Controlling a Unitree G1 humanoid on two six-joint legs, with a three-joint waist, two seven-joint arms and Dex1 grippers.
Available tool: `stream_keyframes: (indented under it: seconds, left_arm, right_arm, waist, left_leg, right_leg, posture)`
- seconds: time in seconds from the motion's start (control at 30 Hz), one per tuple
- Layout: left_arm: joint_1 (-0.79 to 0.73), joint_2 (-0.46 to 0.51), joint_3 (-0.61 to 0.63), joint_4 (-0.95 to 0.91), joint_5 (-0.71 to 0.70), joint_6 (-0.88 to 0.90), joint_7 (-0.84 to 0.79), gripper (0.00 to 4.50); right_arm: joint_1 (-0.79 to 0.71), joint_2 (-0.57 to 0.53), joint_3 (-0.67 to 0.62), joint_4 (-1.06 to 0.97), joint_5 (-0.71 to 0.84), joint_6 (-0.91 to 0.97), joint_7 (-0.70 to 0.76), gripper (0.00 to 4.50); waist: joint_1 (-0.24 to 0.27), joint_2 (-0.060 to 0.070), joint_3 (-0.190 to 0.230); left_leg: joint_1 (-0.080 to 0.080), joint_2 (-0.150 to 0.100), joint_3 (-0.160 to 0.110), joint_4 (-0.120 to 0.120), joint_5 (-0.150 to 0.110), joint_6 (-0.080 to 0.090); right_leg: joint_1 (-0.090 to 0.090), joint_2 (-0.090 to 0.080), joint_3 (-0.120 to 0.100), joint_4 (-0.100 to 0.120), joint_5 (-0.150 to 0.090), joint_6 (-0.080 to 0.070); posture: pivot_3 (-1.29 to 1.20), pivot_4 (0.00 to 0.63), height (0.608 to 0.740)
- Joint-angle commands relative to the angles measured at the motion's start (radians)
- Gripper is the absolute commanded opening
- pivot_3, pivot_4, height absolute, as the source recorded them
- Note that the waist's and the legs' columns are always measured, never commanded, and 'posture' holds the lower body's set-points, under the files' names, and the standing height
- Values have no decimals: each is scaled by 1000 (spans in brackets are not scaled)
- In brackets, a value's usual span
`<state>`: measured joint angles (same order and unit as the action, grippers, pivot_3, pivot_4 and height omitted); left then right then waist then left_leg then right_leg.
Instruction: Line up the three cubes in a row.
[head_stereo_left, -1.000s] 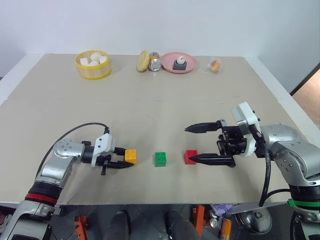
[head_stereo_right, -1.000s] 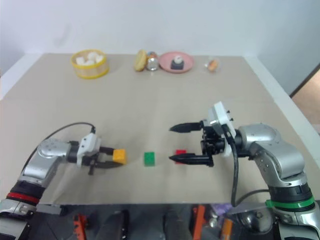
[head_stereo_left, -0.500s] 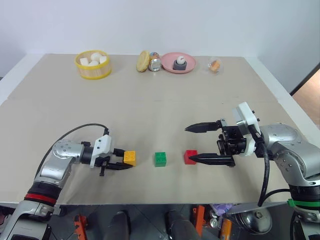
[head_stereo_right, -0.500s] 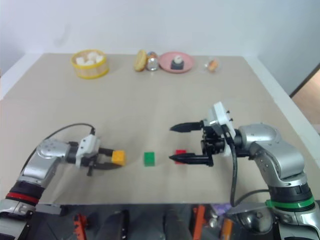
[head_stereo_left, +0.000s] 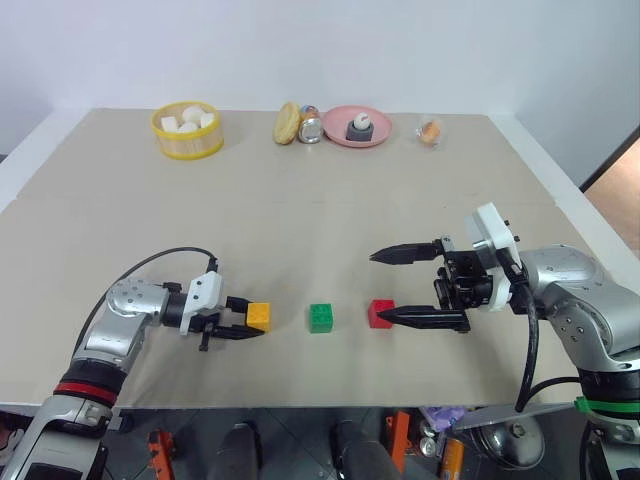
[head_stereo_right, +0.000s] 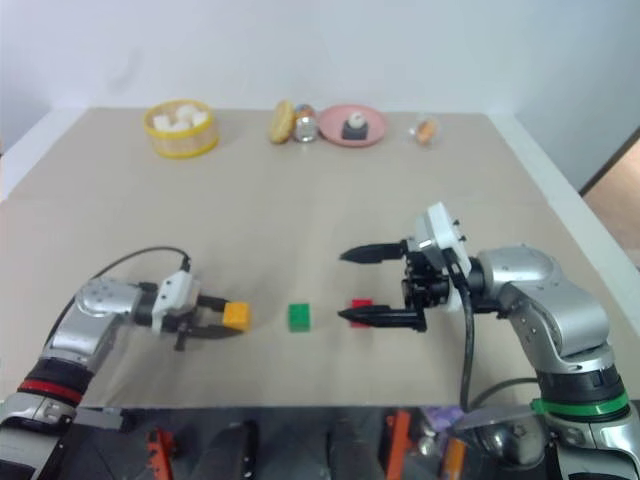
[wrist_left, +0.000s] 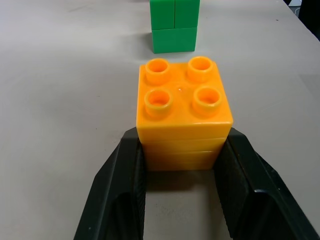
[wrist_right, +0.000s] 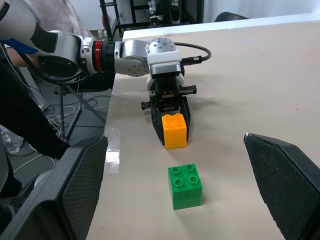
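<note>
Three studded cubes stand in a row near the table's front edge: orange-yellow (head_stereo_left: 259, 316) on the left, green (head_stereo_left: 321, 318) in the middle, red (head_stereo_left: 379, 313) on the right. The orange-yellow cube rests on the table, and my left gripper (head_stereo_left: 252, 319) is shut on it, a black finger (wrist_left: 131, 165) pressed against each side. The green cube (wrist_left: 174, 25) shows just beyond it in the left wrist view. My right gripper (head_stereo_left: 378, 288) stands wide open and holds nothing. Its lower fingertip lies beside the red cube and its upper finger is raised above the table.
Along the far edge stand a yellow basket (head_stereo_left: 186, 130) of white lumps, a round biscuit-like thing (head_stereo_left: 287, 122), a small can (head_stereo_left: 310, 126), a pink plate (head_stereo_left: 340, 134) and a small cup (head_stereo_left: 430, 131). The tan table top (head_stereo_left: 320, 220) stretches between them and the cubes.
</note>
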<state>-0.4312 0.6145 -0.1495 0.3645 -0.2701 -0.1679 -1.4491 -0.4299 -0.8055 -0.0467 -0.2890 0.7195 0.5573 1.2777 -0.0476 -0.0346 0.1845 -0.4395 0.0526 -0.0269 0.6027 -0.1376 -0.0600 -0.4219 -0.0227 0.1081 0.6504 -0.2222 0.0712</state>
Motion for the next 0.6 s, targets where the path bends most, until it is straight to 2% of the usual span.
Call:
stream_keyframes:
  seconds: [0.03,0.17,0.4,0.53,0.6]
  left_arm:
    - [-7,1,-5,5,4,18,-12,3048]
    - [-1,4,9,-13,-5,34,5,4444]
    - [49,34,71,-128,-84,133,28,4483]
    - [102,89,96,-194,-111,171,7,4483]
    - [143,147,144,-212,-124,184,2,4483]
  right_arm:
    - [-17,-4,-24,-6,5,-12,-4,4500]
    - [-19,-5,-23,-3,4,-11,-3,4500]
    - [-44,0,-13,23,-4,-14,9,4500]
    - [-55,2,-9,38,-10,-18,18,4500]
    - [-67,4,-7,47,-11,-19,23,4500]
  waist:
    - [0,0,0]
    - [-1,0,0]
    - [-1,0,0]
    - [-1,0,0]
    - [-2,0,0]
  left_leg:
    - [0,0,0,0,0,0]
    - [0,0,0,0,-1,1]
    - [0,0,0,-1,-1,1]
    - [0,0,0,-1,-1,1]
    - [0,0,0,-1,-1,1]
  right_leg:
    - [0,0,0,0,0,0]
    - [0,0,0,0,-1,0]
    - [-1,0,0,0,-2,1]
    - [-1,0,0,0,-1,0]
    - [-1,0,0,0,-1,0]
  posture:
    - [0,150,740]
    - [0,150,740]
    - [0,150,740]
    - [0,150,740]
    - [0,150,740]
